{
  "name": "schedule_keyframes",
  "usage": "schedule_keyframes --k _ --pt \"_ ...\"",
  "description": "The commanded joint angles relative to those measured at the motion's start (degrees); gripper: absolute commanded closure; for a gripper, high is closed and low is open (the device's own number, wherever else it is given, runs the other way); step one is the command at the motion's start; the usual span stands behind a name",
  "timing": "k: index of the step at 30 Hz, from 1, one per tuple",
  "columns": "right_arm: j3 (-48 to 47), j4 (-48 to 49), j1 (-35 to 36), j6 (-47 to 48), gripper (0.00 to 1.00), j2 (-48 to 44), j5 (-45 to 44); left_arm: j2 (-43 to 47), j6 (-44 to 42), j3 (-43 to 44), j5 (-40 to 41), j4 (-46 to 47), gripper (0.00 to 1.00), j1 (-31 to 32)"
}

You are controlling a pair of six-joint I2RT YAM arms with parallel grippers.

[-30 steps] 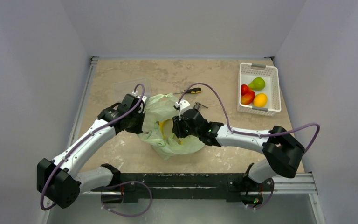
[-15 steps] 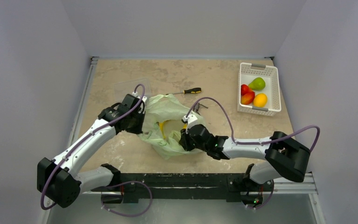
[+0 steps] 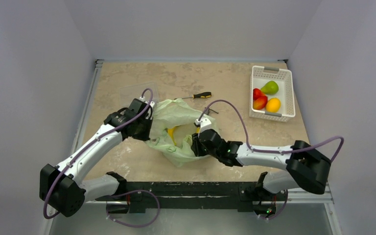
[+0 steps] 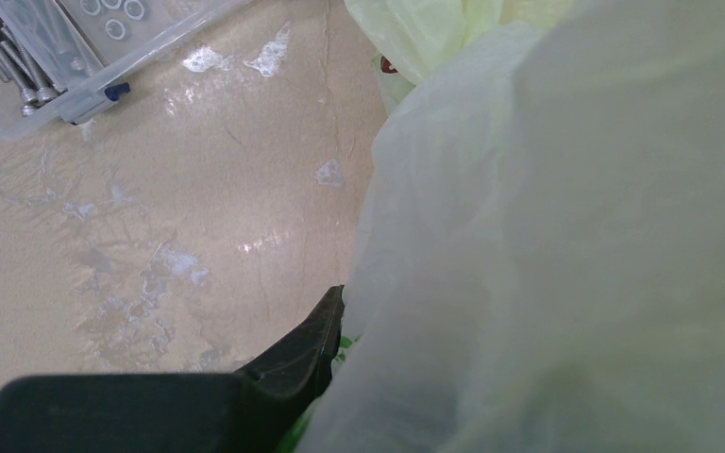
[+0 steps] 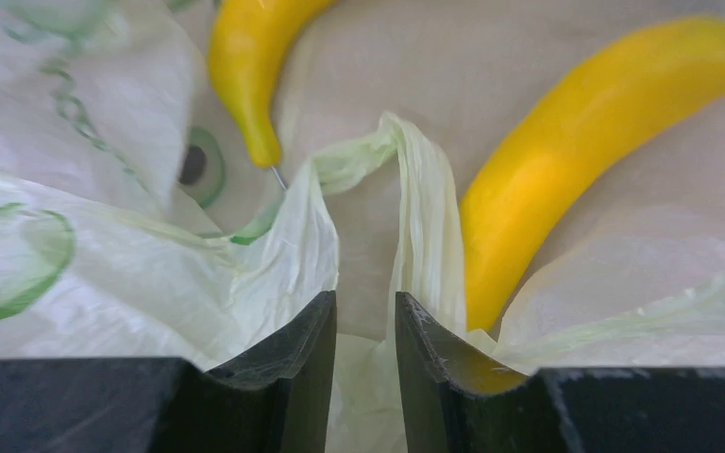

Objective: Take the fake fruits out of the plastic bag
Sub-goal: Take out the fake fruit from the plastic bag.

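Right wrist view: the right gripper stands narrowly parted, with a fold of the plastic bag rising from the gap. Of 2 bananas on the bag's film, the near banana lies just beside the right finger and the far banana is well apart. The left gripper is pressed together, apparently pinching the bag's left edge. The bananas look light, hard, glossy and likely slippery, so a crosswise hold at mid-body should suit. The soft, thin film could easily be caught with them.
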State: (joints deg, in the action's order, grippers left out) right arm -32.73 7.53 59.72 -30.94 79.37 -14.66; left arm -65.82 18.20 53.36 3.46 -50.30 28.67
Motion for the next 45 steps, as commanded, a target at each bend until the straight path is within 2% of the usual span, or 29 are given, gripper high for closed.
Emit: schedule_keyframes --k 1,8,15,19,25,33,38,45 --pt "-6.69 -7.01 0.13 -1.65 0.68 -6.18 -3.46 -0.47 -0.97 1.39 0.23 0.22 1.0 0.31" --pt "-10.83 -13.87 0.05 -5.02 0.58 -5.74 -12.76 -0.45 -0.97 1.41 0.21 0.2 1.0 0.34" --pt "-14.36 -17.58 0.04 -11.11 0.61 1.54 -20.18 -0.4 -0.97 1.4 -0.16 0.23 1.0 0.29" --pt "-14.25 -15.49 -0.16 -12.08 0.43 4.89 -23.2 -0.19 -0.97 1.39 -0.35 0.25 1.0 0.29" --pt "-18.33 -12.66 -2.01 -12.22 0.3 10.91 -26.87 -0.16 -0.97 1.35 -0.65 0.24 1.0 0.33" --pt "-21.92 -7.85 -4.09 -10.04 0.32 21.54 -29.39 -0.08 -0.97 1.26 -0.65 0.4 1.0 0.33" --pt "-23.08 -5.78 -4.09 -7.79 0.48 24.98 -30.52 -0.74 -0.88 1.28 0.14 0.06 1.0 0.5" --pt "-23.09 -4.35 -4.0 -5.7 0.55 27.64 -29.6 0.03 -0.76 1.15 1.29 -0.04 1.0 0.6"
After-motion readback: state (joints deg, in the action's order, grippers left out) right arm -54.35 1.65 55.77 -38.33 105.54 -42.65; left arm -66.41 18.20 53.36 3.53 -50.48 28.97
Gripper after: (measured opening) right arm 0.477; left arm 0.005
